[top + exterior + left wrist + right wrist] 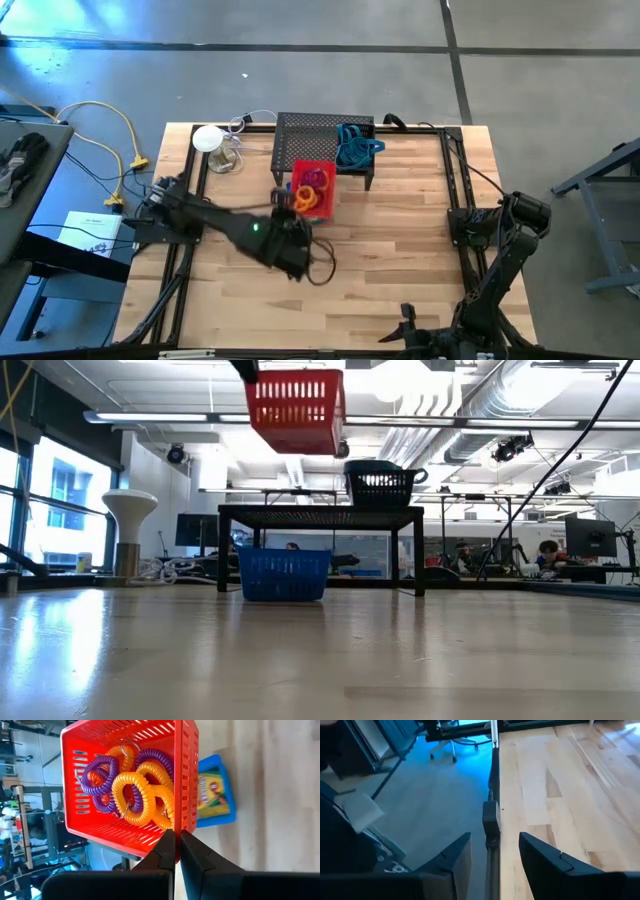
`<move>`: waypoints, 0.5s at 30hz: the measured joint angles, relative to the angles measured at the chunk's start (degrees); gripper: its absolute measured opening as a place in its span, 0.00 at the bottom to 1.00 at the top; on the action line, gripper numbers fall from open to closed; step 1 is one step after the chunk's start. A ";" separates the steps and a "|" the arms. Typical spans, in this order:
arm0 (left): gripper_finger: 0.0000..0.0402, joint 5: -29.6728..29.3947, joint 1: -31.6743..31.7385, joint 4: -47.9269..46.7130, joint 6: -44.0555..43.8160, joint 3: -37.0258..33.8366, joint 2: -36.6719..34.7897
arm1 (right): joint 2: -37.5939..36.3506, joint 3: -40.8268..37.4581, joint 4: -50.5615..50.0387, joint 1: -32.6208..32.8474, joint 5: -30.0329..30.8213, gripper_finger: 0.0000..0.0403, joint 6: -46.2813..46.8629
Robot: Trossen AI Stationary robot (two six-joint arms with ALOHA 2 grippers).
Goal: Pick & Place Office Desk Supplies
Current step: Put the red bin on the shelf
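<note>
The left end effector [174, 851] pinches only the red bin's [186, 780] thin wall, high above the table [400, 260]; a slip would spill its rings [135, 790]; right end effector [492, 857] waits spread.

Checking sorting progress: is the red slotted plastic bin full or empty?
Partly full: the red slotted plastic bin holds orange, yellow and purple coiled rings, gripped by the left gripper.

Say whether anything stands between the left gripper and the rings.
Yes: the slotted wall of the red bin. The left gripper is shut on that bin's rim and holds it in the air. The rings lie loose inside, so the gripper touches only the bin.
</note>
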 joint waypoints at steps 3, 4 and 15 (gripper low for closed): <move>0.01 0.00 3.09 -0.01 3.72 0.01 -1.58 | 0.00 0.00 0.72 0.00 0.05 0.38 1.68; 0.01 -0.01 4.32 0.00 5.07 0.00 -1.94 | 0.00 0.00 0.83 0.00 0.04 0.38 2.15; 0.01 4.12 18.81 2.69 14.21 0.00 -2.16 | 2.01 0.02 3.83 0.14 -0.49 0.38 2.66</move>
